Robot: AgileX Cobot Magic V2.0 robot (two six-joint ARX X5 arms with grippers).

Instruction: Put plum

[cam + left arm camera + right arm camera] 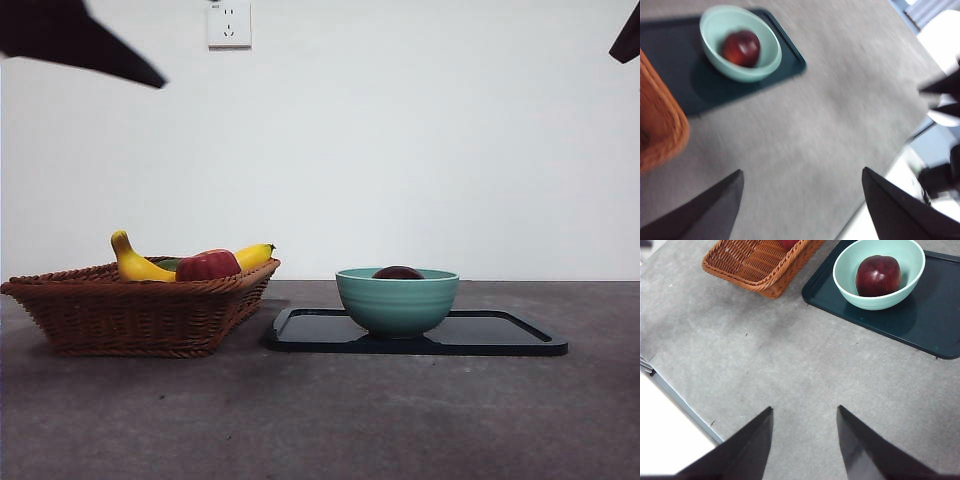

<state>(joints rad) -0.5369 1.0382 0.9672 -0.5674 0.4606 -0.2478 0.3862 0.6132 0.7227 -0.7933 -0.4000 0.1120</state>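
Plum (878, 275) sitting in green bowl (879, 300) on dark tray (935, 325), barely peeking over rim from front; fully visible in wrist cams. Left gripper (800, 210) & right gripper (805, 440) both spread, holding nothing.

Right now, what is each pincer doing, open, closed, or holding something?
Left pincer: open, holding nothing, up above the bare table.
Right pincer: open, holding nothing, also raised.
The plum sits in the green bowl.

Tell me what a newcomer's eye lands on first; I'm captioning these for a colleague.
First, the plum, dark and glossy, lying inside the pale green bowl that stands on the dark tray. Next, the wicker basket beside the tray, holding a banana and a red apple. Both end effectors are apart, open and empty.
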